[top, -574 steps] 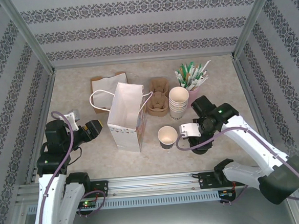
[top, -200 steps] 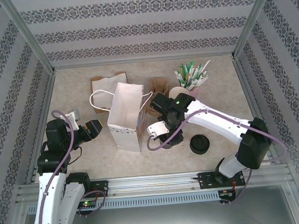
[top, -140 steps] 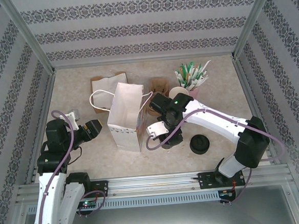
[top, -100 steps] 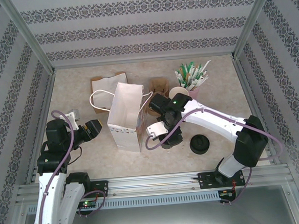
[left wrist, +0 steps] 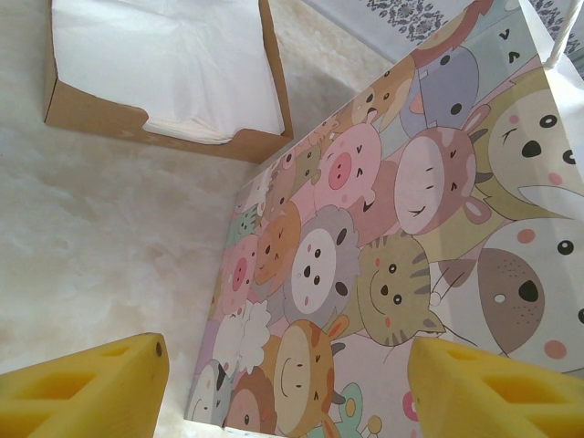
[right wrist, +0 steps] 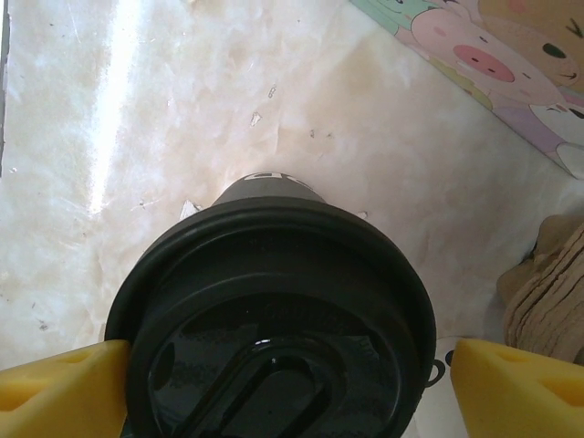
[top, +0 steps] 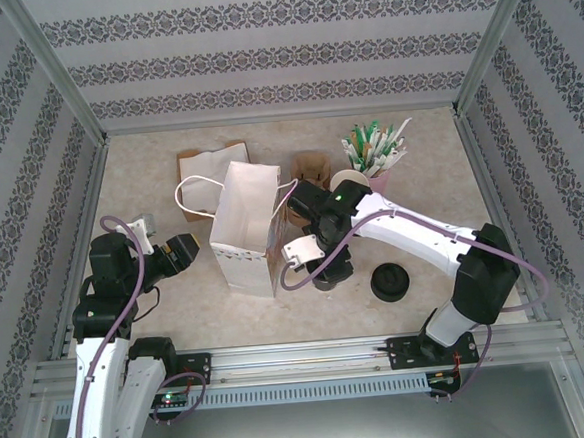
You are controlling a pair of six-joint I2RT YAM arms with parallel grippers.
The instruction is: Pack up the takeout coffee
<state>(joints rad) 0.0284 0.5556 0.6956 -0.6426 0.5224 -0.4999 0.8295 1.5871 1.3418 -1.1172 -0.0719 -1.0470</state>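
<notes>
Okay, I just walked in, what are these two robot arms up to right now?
The right gripper is over the takeout coffee, its open yellow fingers either side of the black lid. The cup stands on the table, close to the cartoon-animal paper bag but apart from it. The left gripper hangs open, facing the bag's printed side without touching it. The coffee is not yet in the bag.

White arm links (top: 413, 236), black joints (top: 110, 262), lilac cables (top: 137, 272), yellow claw pads (left wrist: 82, 388)
</notes>
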